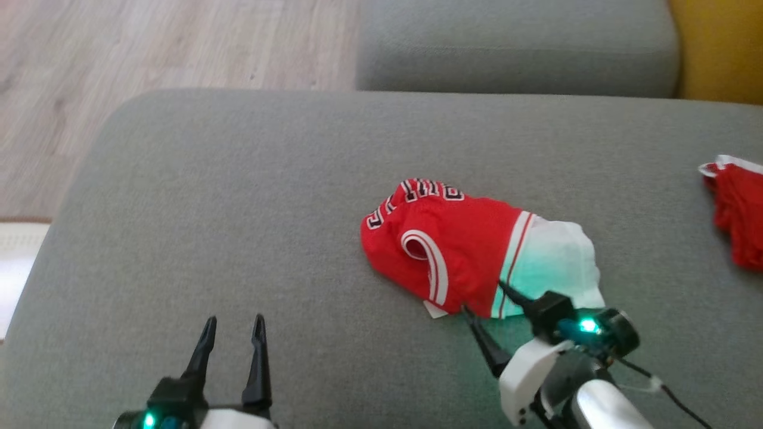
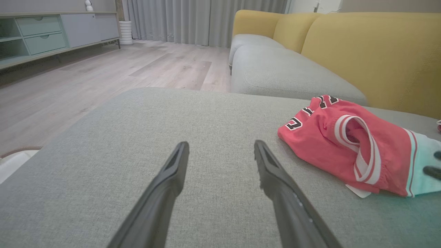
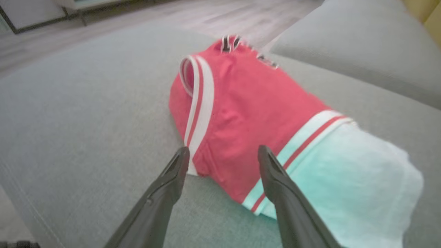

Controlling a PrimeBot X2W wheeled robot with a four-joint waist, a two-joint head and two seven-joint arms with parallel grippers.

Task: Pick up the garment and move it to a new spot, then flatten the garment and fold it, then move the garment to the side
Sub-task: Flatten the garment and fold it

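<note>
Grey cushion (image 1: 238, 208) bears the red garment (image 1: 453, 244); right fingers (image 1: 481, 336) gape at its edge, left fingers (image 1: 257, 357) apart, empty.

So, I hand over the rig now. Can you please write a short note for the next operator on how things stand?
Left gripper: open, empty, over bare cushion, apart from the garment.
Right gripper: open, fingers at the garment's near edge, no grip yet.
Garment: bunched on the cushion, right of middle. Another red cloth lies at the far right.
Done: nothing that shows; the garment is neither flat nor folded.
To do: grasp, move, flatten, fold, set aside.
</note>
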